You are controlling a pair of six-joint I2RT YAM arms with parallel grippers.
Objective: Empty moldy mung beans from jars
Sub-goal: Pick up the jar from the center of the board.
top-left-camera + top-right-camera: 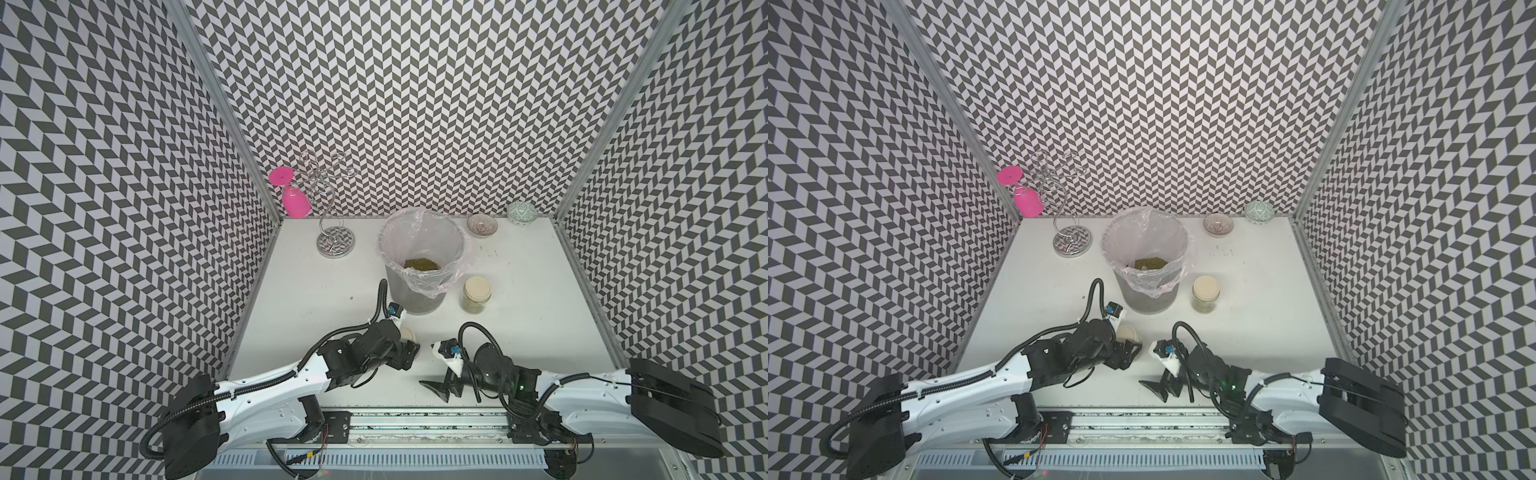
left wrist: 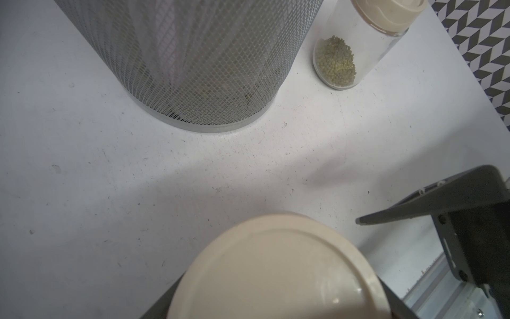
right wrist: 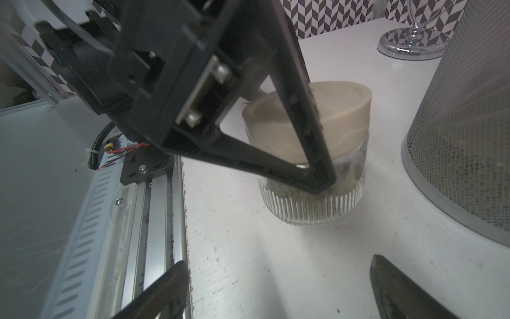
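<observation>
Now your left gripper (image 1: 409,347) straddles the lidded jar (image 3: 311,198) near the front edge of the table (image 1: 324,299), fingers below the lid (image 2: 276,270), likely to leave it free; the jar is clamped. Your right gripper (image 1: 440,386) gapes empty alongside, probably for that lid.

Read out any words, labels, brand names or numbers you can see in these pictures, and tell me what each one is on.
None: no word, number or brand can be read in any view.
Mesh bin: unmarked.
Back jar: plain lid, clear glass, no label.
Front jar: plain lid, ribbed glass, no label.
Grey bowl and green bowl: patterns only, no lettering.
</observation>
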